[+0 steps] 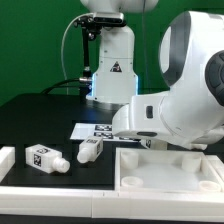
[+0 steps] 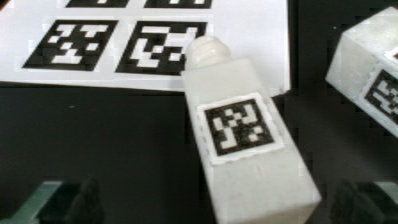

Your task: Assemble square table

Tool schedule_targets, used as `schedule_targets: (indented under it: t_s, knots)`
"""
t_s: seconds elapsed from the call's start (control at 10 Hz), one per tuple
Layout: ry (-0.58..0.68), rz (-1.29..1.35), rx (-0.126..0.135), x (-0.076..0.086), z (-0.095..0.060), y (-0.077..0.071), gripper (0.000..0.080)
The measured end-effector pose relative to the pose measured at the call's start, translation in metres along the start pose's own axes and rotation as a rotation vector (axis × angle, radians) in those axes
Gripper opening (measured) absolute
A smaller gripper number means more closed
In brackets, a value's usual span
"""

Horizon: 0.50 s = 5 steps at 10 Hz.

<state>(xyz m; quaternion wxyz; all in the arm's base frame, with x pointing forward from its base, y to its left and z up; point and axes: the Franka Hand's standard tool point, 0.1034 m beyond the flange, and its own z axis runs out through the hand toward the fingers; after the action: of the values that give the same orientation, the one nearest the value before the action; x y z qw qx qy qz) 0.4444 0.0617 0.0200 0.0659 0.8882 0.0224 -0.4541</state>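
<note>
In the wrist view a white leg (image 2: 240,125) lies flat on the black table. It has a black-and-white tag on its upper face and its peg end points at the marker board (image 2: 125,45). My gripper (image 2: 210,203) is open. Its dark fingers (image 2: 50,200) stand on either side of the leg's near end without touching it. A second leg (image 2: 370,75) lies close beside. In the exterior view the square top (image 1: 170,172) with raised rim lies at the front right, and two legs (image 1: 45,157) (image 1: 90,150) lie to its left. The arm hides the gripper there.
The marker board (image 1: 95,130) lies on the table behind the legs. A long white rail (image 1: 30,188) runs along the front edge. The arm's bulky white body (image 1: 175,100) fills the exterior view's right. The robot base (image 1: 110,65) stands at the back.
</note>
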Motion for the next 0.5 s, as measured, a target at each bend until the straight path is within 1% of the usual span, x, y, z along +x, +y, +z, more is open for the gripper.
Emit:
schedule_targets:
  t_s: [0.2,0.4,0.5]
  knots:
    - [-0.019,0.088,-0.002,-0.0006,0.0054,0.0000,0.0649]
    - [-0.020,0.120,-0.006,0.0006,0.0125,0.0002,0.0649]
    - [-0.021,0.121,-0.007,0.0004,0.0129,-0.0011,0.0649]
